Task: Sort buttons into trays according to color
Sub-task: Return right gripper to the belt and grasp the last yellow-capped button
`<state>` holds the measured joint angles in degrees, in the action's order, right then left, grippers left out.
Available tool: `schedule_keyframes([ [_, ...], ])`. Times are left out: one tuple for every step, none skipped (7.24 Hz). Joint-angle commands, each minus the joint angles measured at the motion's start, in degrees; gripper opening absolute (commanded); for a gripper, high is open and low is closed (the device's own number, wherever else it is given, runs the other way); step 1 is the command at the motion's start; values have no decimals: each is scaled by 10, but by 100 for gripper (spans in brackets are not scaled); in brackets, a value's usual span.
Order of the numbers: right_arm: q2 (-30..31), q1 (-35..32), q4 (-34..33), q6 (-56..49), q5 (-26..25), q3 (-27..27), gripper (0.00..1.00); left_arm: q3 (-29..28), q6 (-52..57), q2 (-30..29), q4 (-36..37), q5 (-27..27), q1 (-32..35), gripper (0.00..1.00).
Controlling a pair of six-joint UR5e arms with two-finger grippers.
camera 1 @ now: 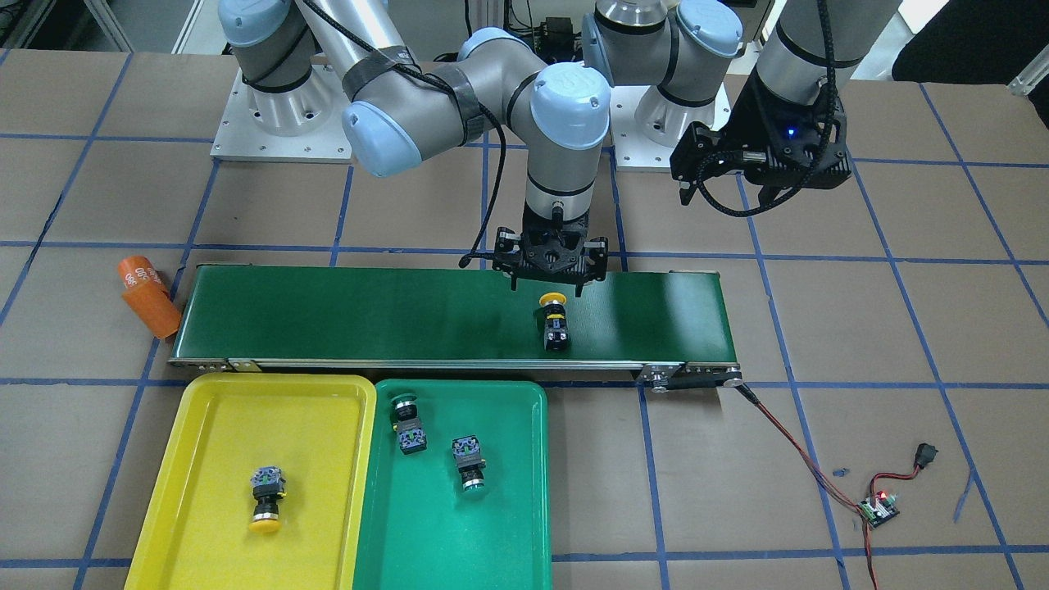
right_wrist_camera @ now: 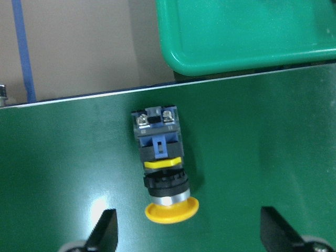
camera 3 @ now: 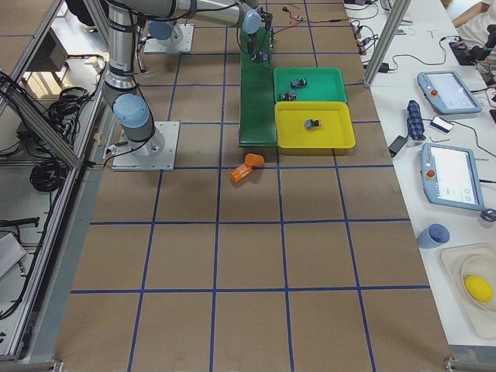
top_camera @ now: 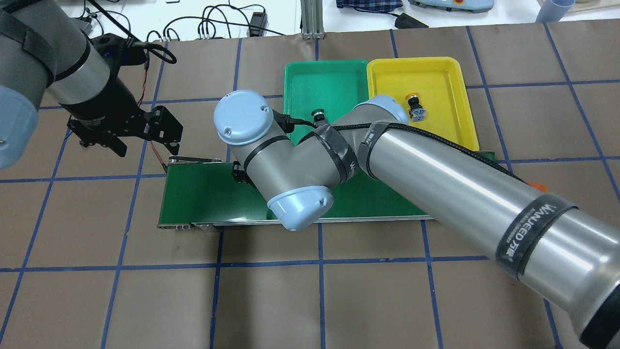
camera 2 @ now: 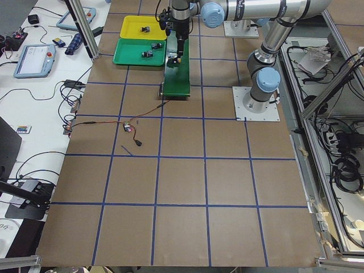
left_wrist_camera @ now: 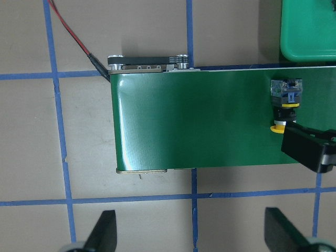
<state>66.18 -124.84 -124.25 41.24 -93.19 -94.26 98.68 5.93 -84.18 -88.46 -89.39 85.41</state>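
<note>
A yellow-capped button [camera 1: 554, 321] lies on its side on the dark-green conveyor belt [camera 1: 369, 315]. My right gripper [camera 1: 550, 285] is open just above it, with the cap between the jaws in the right wrist view [right_wrist_camera: 163, 168]. My left gripper [camera 1: 762, 176] is open and empty, hovering off the belt's motor end [left_wrist_camera: 147, 61]. The yellow tray [camera 1: 205, 459] holds one yellow-capped button [camera 1: 268, 496]. The green tray [camera 1: 459, 541] holds two green-capped buttons [camera 1: 407, 424] [camera 1: 469, 463].
An orange cylinder [camera 1: 147, 295] lies on the table by the belt's other end. A red wire runs from the belt's motor to a small controller board [camera 1: 878, 508] and a switch [camera 1: 926, 453]. The two trays sit side by side against the belt.
</note>
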Motion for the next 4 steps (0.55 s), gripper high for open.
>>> schedule_keyframes([
  [-27,5,-72,-52,-22,4,95,1,1,2,1,0,-1,100],
  [-30,18,-73,-100,-53,10,95,1,1,2,0,0,-1,100],
  [-28,34,-75,-122,-55,7,95,1,6,5,0,0,0,100],
  [-27,36,-74,-122,-55,1,93,1,5,1,-1,-1,0,100],
])
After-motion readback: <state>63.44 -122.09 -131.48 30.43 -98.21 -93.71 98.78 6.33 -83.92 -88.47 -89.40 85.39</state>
